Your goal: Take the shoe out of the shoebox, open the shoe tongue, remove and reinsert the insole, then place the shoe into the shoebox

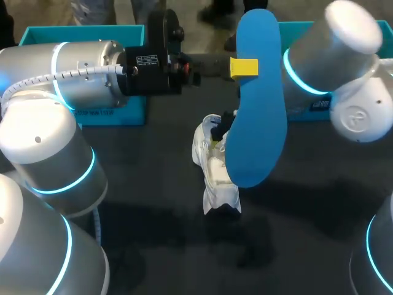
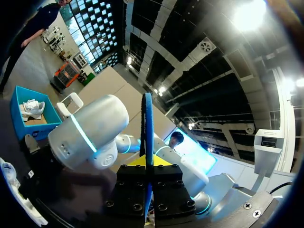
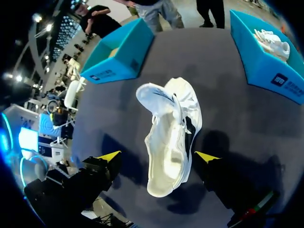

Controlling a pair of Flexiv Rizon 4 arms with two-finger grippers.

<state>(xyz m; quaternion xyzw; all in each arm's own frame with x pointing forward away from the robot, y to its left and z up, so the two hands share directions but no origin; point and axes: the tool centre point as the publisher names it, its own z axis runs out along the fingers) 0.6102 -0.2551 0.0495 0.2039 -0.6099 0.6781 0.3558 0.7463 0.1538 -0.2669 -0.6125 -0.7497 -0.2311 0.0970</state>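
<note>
My left gripper (image 1: 244,67) is shut on a large blue insole (image 1: 258,104) and holds it high over the table's middle. In the left wrist view the insole (image 2: 147,118) stands edge-on between the yellow tips of that gripper (image 2: 147,160). A white shoe (image 1: 215,169) lies on the dark table under the insole, its opening facing up. In the right wrist view my right gripper (image 3: 158,156) hangs open just above the shoe (image 3: 171,133), one fingertip on each side and neither touching it. In the head view the insole hides most of the right gripper.
One teal shoebox (image 1: 80,37) stands at the back left and another (image 1: 301,37) at the back right. In the right wrist view the second box (image 3: 266,66) holds another white shoe (image 3: 273,40). My left arm's bulky links fill the near left.
</note>
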